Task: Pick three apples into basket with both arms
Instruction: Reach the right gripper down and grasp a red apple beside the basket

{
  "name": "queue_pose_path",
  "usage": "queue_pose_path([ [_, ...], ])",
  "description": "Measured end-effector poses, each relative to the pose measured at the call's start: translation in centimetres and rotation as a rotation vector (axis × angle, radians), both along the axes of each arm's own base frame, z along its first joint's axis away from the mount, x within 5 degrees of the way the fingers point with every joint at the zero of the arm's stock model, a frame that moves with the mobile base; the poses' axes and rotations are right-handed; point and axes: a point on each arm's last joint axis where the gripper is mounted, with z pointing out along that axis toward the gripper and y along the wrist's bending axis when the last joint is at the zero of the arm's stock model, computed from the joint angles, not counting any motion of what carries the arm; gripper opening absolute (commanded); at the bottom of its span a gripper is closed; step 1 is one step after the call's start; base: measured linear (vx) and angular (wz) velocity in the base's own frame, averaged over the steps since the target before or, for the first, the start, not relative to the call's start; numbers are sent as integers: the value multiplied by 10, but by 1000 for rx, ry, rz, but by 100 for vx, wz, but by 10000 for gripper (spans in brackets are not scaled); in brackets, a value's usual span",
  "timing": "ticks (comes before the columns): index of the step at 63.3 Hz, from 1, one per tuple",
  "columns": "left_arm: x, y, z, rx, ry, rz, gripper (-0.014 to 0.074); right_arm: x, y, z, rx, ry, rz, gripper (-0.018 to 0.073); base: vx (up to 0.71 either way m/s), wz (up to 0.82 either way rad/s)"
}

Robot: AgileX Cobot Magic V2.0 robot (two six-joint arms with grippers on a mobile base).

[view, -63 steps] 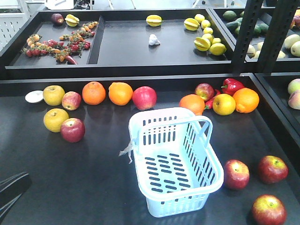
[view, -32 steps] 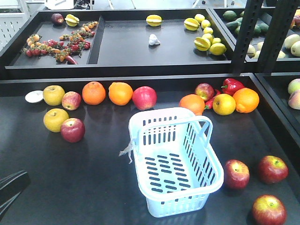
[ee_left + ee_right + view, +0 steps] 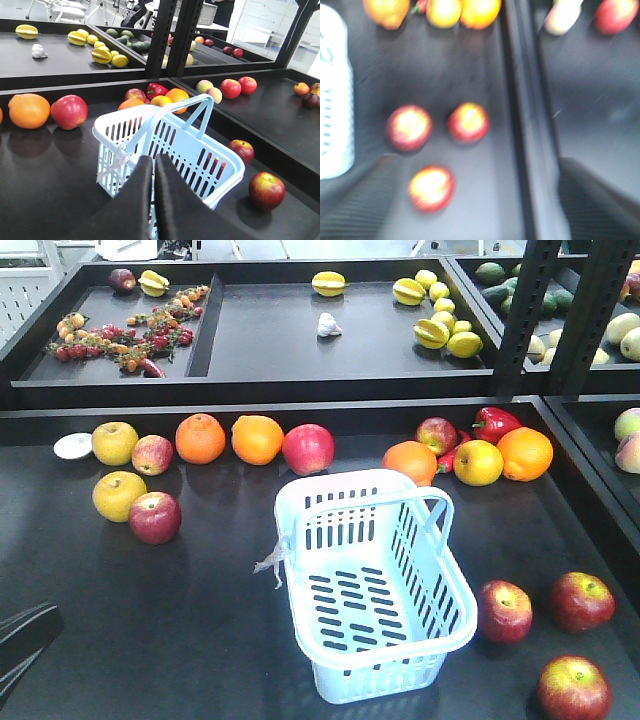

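Pale blue basket [image 3: 375, 675] sits mid bench [image 3: 150, 610]. Three red apples lie on bench right of basket, near side: apple [image 3: 504, 611] just beside basket, apple [image 3: 582, 601] further right, apple [image 3: 574, 689] nearest. Robot's left gripper [image 3: 153, 160] clenched, fingers flat together, holding nothing, pointing at basket. Robot's right gripper [image 3: 475, 162] spread wide above the three apples; that view blurry.

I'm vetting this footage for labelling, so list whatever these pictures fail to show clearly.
Right wrist view: motion blur smears the three apples and the right pincer outline.
Front view: the left arm is cut off at the bottom-left corner; the right arm is out of frame.
Left wrist view: the shut left pincer hides the basket near end.
Front view: the white lump at the back is too small to identify.
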Motion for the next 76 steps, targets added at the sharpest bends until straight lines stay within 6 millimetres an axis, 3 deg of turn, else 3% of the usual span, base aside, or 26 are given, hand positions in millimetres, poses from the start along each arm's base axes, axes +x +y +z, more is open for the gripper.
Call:
queue_pose_path([
  [9, 0, 0, 0, 0, 0, 0, -8, 11, -1, -15, 27, 148, -24, 694, 0, 0],
  [26, 0, 0, 0, 0, 0, 0, -8, 67, 1, -75, 109, 499, -31, 681, 0, 0],
  [53, 0, 0, 0, 0, 0, 0, -8, 117, 2, -143, 153, 684, -36, 669, 0, 0],
  [76, 0, 0, 0, 0, 0, 0, -8, 139, 1, -198, 162, 822, -55, 662, 0, 0],
])
